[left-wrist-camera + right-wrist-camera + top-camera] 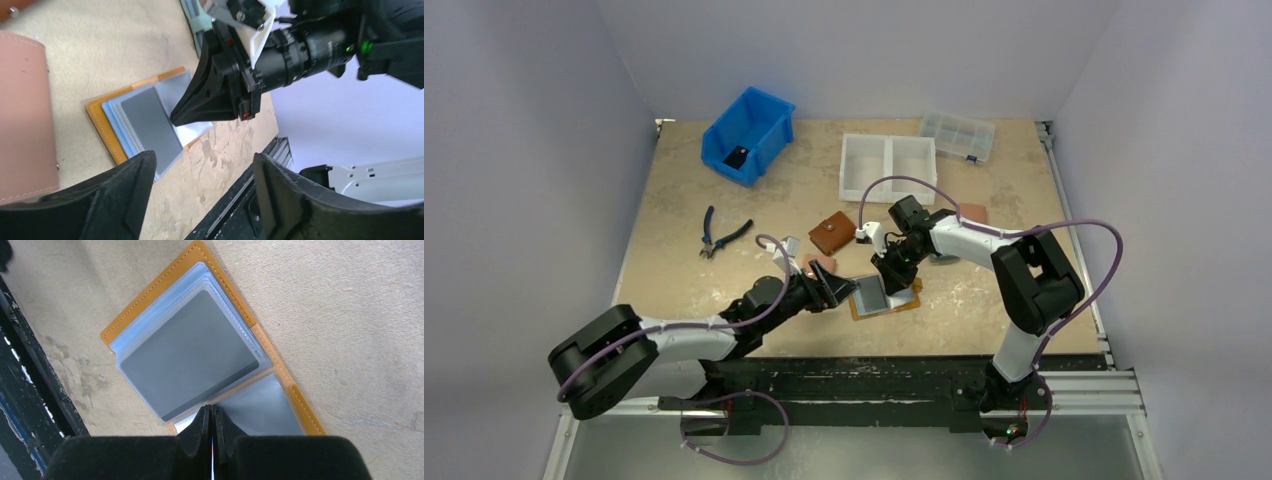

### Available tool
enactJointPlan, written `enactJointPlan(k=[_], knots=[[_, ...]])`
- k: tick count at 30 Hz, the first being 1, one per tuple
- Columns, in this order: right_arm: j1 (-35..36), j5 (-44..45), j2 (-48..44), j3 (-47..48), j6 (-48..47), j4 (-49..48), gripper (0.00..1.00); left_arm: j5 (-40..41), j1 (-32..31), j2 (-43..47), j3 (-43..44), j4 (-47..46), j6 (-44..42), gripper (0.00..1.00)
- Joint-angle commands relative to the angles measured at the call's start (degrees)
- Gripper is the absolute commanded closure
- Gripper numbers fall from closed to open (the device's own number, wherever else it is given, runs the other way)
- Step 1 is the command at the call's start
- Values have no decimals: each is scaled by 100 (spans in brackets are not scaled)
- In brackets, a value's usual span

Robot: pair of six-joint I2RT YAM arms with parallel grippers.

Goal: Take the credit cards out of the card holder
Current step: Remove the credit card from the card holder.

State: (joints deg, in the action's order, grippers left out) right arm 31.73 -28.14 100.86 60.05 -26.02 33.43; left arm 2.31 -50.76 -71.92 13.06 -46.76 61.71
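Closure of the right pincer (211,411) is complete: its two black fingers meet tip to tip with no gap. The tips rest at the fold of the card holder (150,296), where the stack of clear sleeves (165,307) meets the flat right-hand leaf; whether a sleeve edge is nipped between them cannot be told. The card holder, mustard-orange with stitched edges, lies open and flat on the desk (350,315), near its front edge and between the two arms. Uppermost in the sleeve stack sits a grey credit card (190,352), fully inside its sleeve. The left pincer (202,159) hangs just beside the holder on its left, jaws spread wide with nothing between them, pointed toward the sleeve stack and the tip of the right pincer. A pink wallet (25,115) lies on the desk close by the left pincer, and a dark brown wallet (832,233) sits farther back. Toward the rear are pliers (724,238), a blue bin (749,135), a white two-compartment tray (888,166) and a clear compartment box (957,135).
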Motion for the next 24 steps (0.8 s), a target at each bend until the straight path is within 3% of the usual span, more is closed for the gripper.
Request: enactJointPlan(k=[1,3,5,11,14,18,24], knots=[[-43,-268,-241,33,-114,1,96,559,-15,477,-190,162,-211,17],[-44,-309,-233,33,-108,1,96,491,-20,401,-244,-26,-64,10],[-44,-330,-206,33,-104,-3,96,196,-4,84,-279,-518,29,10],[-44,-255,-102,25,-60,-20,96,-653,-7,-1190,45,-1647,480,34],[-48,-225,-93,24,-36,-34,96,-826,-7,-1635,185,-1837,697,40],[-44,-202,-77,20,-28,-38,96,-764,-37,-1772,408,-1367,732,43],[-44,-183,-58,24,-31,-38,96,-417,-83,-1600,996,417,719,42]])
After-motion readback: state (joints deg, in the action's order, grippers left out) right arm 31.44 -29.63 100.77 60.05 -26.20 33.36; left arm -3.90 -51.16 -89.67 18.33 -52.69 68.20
